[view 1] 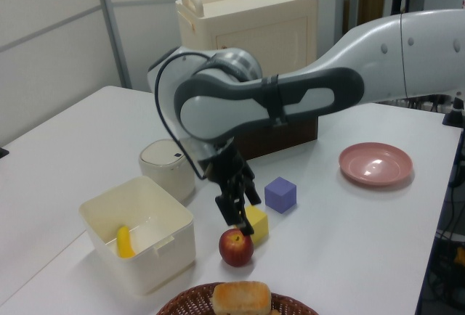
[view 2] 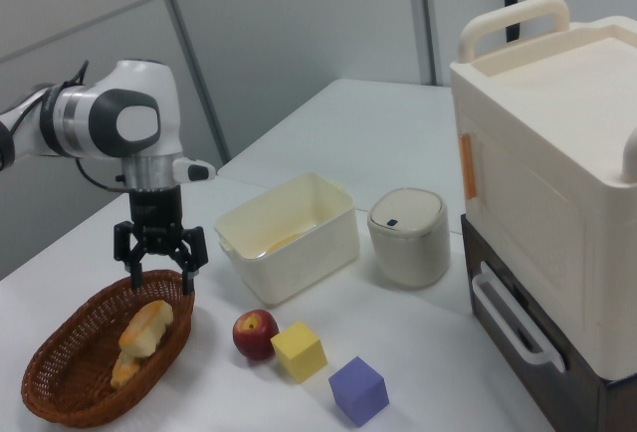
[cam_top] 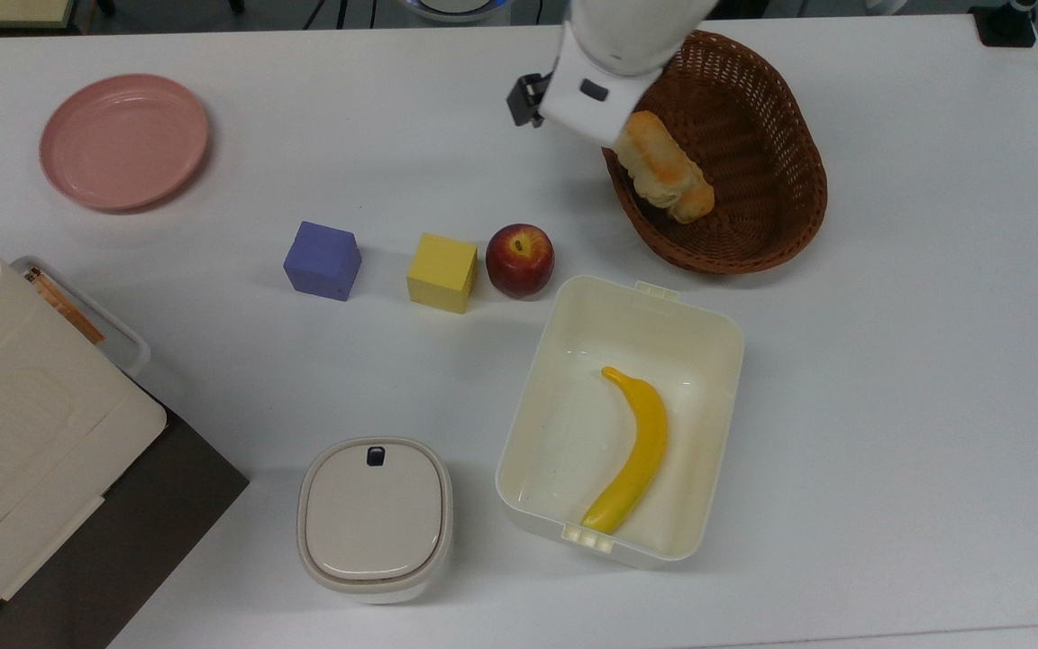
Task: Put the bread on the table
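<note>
While the gripper [view 2: 159, 275] hung with its fingers spread apart and nothing between them, it stood well above the table, short of the basket [view 2: 60, 392], at about 12 o'clock from the bread [view 2: 145, 326] in the right view. The bread lay inside the basket, tilted, its upper end leaning toward the rim and its lower end resting on a second, darker-crusted roll [view 2: 123, 368].

In the top view the arm's white wrist [cam_top: 605, 86] covered the basket's 10 o'clock edge, with the bread [cam_top: 656, 164] running from 10 to 4 o'clock below it.

To do the reach well, the fingers would probably need to come down across the bread's short axis, near its middle, clear of the wicker and of the lower roll, so only the upper one lifts.

The table [cam_top: 915, 379] offered bare room at 3 o'clock of the basket. The apple [cam_top: 519, 260], the yellow cube [cam_top: 441, 272] and the box [cam_top: 708, 315] crowded the 7 o'clock side.
</note>
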